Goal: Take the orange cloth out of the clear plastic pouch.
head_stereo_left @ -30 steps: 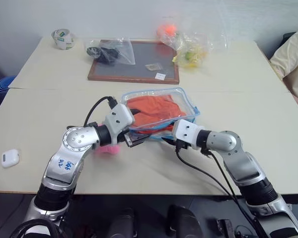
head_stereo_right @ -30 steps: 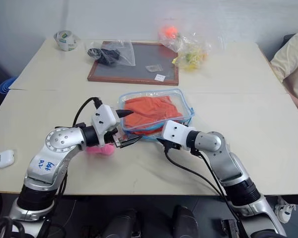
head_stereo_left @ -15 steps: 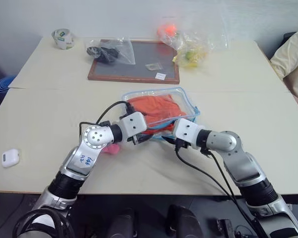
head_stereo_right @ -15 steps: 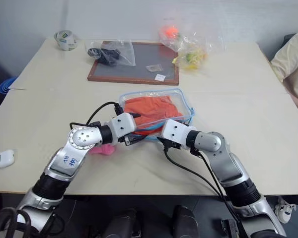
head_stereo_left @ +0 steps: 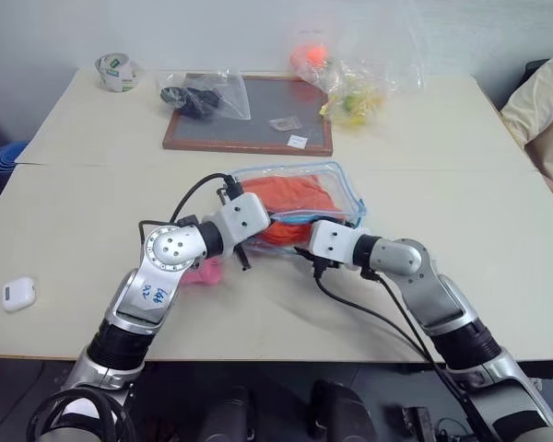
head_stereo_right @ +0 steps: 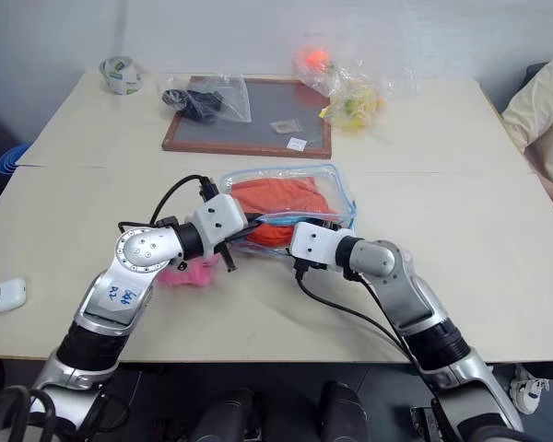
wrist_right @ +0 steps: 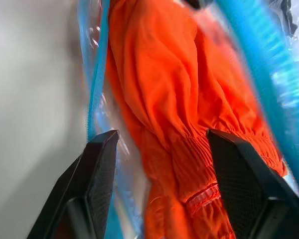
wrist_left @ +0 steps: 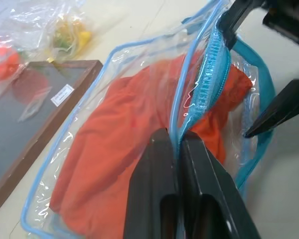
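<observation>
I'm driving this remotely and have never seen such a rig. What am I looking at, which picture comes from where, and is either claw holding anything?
Two head pictures look down over a humanoid's arms at a table; the two close-ups come from wrist cameras. The left claw is shut on the blue zipper edge of the clear plastic pouch. The right claw is open, its fingers either side of the orange cloth at the pouch mouth, not yet closed. Farther back lie a framed board, a tape roll and two clear bags. A white case lies near the left edge.
</observation>
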You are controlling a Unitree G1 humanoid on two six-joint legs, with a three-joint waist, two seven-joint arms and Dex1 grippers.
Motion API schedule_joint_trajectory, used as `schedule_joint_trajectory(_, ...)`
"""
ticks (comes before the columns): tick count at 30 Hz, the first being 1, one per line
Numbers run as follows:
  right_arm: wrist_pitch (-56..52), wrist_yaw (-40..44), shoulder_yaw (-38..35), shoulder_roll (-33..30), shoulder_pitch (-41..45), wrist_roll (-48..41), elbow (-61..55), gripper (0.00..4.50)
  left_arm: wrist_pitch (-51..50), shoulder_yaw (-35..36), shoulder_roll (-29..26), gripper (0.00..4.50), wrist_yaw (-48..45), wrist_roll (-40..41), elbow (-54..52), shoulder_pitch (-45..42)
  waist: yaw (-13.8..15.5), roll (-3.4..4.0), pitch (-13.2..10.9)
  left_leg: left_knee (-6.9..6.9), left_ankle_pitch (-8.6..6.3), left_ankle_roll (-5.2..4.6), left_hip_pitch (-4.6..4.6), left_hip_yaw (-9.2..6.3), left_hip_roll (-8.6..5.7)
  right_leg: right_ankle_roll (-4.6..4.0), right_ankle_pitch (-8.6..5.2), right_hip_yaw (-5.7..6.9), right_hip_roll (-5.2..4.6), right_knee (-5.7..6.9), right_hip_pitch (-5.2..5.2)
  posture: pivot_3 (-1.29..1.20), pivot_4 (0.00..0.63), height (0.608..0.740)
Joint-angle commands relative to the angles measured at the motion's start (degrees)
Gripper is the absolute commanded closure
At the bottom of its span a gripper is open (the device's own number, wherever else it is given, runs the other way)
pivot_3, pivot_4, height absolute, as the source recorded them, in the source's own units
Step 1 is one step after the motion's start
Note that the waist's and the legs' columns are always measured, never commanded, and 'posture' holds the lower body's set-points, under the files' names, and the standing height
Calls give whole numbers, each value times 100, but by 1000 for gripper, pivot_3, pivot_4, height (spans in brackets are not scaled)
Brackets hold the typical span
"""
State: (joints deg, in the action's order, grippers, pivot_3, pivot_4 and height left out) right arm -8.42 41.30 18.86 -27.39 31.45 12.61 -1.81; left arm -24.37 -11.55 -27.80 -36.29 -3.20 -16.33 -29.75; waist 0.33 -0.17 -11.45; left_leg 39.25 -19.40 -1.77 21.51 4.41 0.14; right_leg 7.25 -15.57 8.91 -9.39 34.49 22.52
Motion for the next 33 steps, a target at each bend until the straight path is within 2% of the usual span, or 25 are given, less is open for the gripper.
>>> schedule_joint_trajectory(1, 555, -298, 135, -44, 182, 408, 216, 386, 3, 68, -7, 4381, 19, 42, -342, 67, -22, 0, 0, 0, 0, 0, 0, 0, 0, 0, 0, 0, 0, 0, 0, 0, 150, 740)
schedule_joint_trajectory(2, 657, -333, 193, -78, 211, 529, 280, 65, -5, 65, -2, 4381, 23, 38, -355, 77, -24, 0, 0, 0, 0, 0, 0, 0, 0, 0, 0, 0, 0, 0, 0, 0, 150, 740)
schedule_joint_trajectory(3, 718, -342, 218, -90, 225, 597, 321, 25, -10, 63, 2, 4381, 25, 34, -363, 83, -28, 0, 0, 0, 0, 0, 1, -1, 0, 0, 0, 0, 0, 0, 1, 0, 150, 740)
schedule_joint_trajectory(10, 1325, -357, 468, -139, 354, 1060, 604, 25, -84, 54, 116, 4381, 127, 25, -402, 62, -38, 0, 0, 0, 0, 0, 0, -1, 1, 0, 0, -1, 0, 0, 0, 0, 150, 740)
schedule_joint_trajectory(14, 1768, -399, 731, -214, 533, 1505, 950, 944, -124, 24, 170, 4381, 164, 16, -463, 127, -42, 0, 0, 0, 1, 1, -1, -1, 2, 0, 0, 0, 0, 0, 0, 0, 150, 740)
schedule_joint_trajectory(18, 1994, -426, 903, -217, 666, 1848, 1189, 2379, -173, 38, 196, 4381, 181, 23, -496, 77, -40, 0, 0, 0, 1, 1, -1, -2, 1, 0, 0, 0, -1, 0, -2, 0, 150, 740)
schedule_joint_trajectory(27, 2438, -384, 1054, -395, 797, 2349, 1500, 2379, -141, 120, 175, 4381, 234, 8, -442, 28, -36, 0, 0, 0, 2, 2, -4, -3, 0, 0, 0, 0, -1, 0, -5, 0, 150, 740)
schedule_joint_trajectory(33, 2780, -596, 1208, -553, 1173, 2878, 1882, 2379, -167, 125, 176, 4381, 247, 1, -535, 56, -39, 0, 0, 1, 2, 2, -5, -5, 0, 0, 0, 0, -2, 0, -7, 0, 150, 740)
